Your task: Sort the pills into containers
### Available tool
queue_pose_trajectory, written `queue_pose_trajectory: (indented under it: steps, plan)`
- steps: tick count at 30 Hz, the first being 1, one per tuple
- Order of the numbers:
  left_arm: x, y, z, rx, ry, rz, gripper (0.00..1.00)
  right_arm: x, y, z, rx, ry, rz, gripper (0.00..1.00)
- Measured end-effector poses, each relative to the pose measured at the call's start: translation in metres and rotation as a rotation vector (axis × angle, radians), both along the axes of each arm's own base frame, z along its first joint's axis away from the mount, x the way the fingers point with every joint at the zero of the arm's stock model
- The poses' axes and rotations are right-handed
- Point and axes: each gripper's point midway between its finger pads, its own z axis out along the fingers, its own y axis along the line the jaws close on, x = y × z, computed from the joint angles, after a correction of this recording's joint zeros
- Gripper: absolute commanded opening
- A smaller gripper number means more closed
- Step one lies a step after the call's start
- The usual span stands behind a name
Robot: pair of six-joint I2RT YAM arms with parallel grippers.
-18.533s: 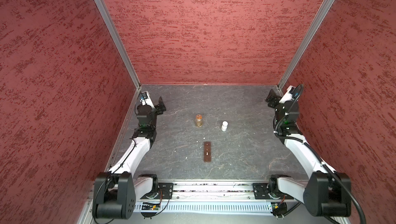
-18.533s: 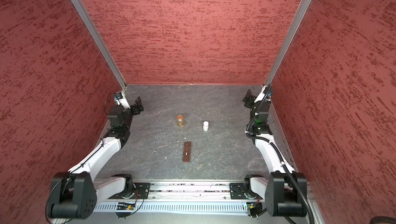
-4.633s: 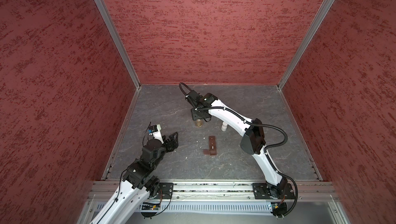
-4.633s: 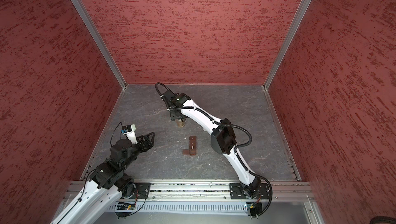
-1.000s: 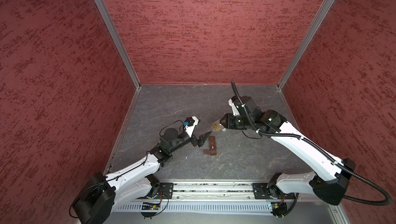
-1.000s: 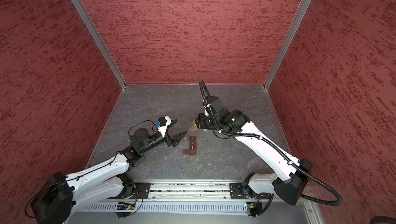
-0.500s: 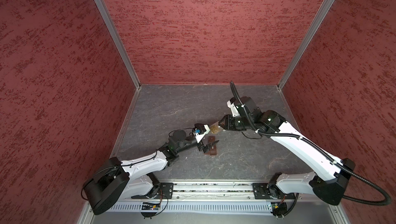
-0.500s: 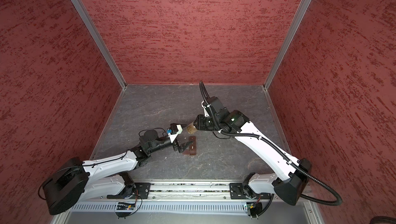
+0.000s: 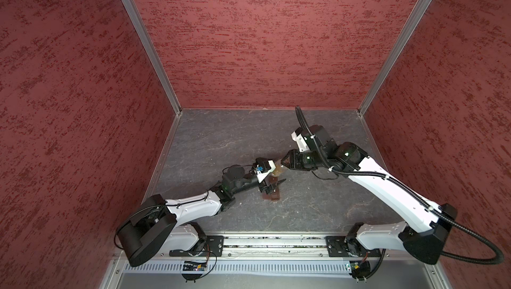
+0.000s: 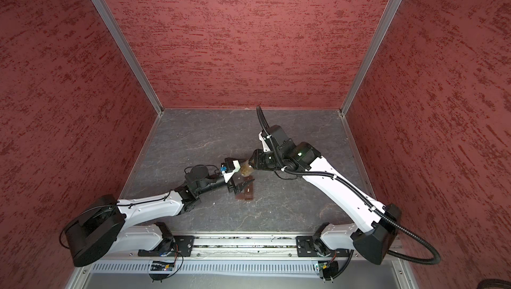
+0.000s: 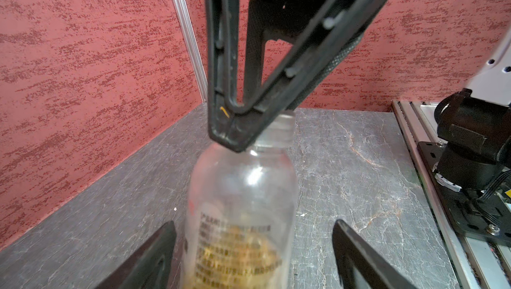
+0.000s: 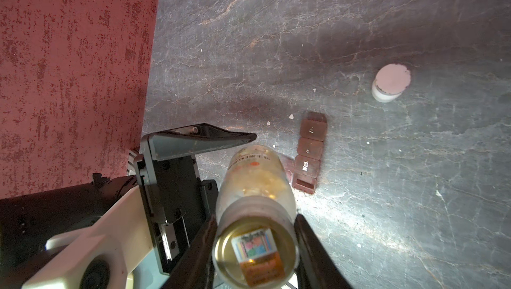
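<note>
Above the bench (image 9: 304,207), the right gripper (image 12: 255,249) has fingers clamped on the neck of a clear pill bottle (image 12: 254,179) — tilted, mid-air. Left gripper (image 11: 254,254) fingers apart, flanking the bottle body. Brown pill box (image 12: 309,149) lies on the bench just below, end cell open.

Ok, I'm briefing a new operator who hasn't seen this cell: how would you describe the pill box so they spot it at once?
On the grey table, look near the middle, close to the clear bottle held in the air. The pill box lies flat there: a narrow brown strip of square cells, one lid reading "Wed.", unlike the round white cap nearby.
</note>
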Motion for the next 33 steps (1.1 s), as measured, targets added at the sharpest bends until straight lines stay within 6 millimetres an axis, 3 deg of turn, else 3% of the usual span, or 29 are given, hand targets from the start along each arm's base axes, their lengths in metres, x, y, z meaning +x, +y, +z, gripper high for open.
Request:
queue_pose_trajectory:
  steps: [22, 30, 33]
  plan:
    - [-0.0018, -0.0072, -0.0037, 0.020, -0.013, -0.041, 0.66, -0.0031, -0.0030, -0.0035, 0.058, 0.076, 0.030, 0.29]
    - [-0.0005, -0.0080, -0.0066, 0.028, -0.014, -0.039, 0.52, -0.0037, -0.0039, -0.0032, 0.065, 0.086, 0.036, 0.29]
    - [0.0004, -0.0077, -0.0067, 0.030, -0.018, -0.034, 0.44, -0.0037, -0.0042, -0.0031, 0.067, 0.087, 0.037, 0.34]
